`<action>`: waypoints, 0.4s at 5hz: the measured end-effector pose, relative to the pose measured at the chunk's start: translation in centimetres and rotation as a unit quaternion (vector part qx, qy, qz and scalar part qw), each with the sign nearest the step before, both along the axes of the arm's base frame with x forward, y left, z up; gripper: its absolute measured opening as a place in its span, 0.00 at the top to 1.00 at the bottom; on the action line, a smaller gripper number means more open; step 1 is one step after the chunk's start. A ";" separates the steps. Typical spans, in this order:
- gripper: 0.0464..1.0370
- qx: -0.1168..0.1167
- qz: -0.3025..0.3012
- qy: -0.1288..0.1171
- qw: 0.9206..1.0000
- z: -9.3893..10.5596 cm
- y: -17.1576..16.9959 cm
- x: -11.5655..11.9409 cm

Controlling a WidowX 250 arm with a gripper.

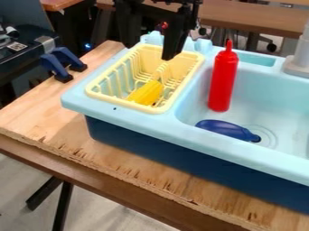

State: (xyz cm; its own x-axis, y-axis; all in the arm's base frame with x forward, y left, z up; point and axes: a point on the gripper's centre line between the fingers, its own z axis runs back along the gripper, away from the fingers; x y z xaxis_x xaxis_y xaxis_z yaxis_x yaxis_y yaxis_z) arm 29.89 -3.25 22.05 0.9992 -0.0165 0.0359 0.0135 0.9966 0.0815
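Pincer (149, 51) released and spread wide, high by the rack's back edge; yellow piece (146, 93) down inside, near the front edge of the rack (158, 109). Descend too far back and you could clip that rim, shoving the rack, since its walls leave you little clearance.

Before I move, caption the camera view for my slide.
Open black gripper above a yellow dish rack; red bottle and blue object in the toy sink.

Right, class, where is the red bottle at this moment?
In the camera view, the red bottle stands upright right of centre, inside the sink, between the yellow rack and the grey tap, just behind the blue object.
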 end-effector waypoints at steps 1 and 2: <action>0.03 0.003 0.000 0.020 1.000 -1.1 0.0 0.1; 0.03 0.003 -0.013 -0.010 1.000 -1.6 -0.7 2.9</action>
State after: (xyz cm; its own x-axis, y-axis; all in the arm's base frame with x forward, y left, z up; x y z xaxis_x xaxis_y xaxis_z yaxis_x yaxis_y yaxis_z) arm 32.75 -3.90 20.42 0.9975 -0.0433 0.0557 0.0383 0.9953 0.0888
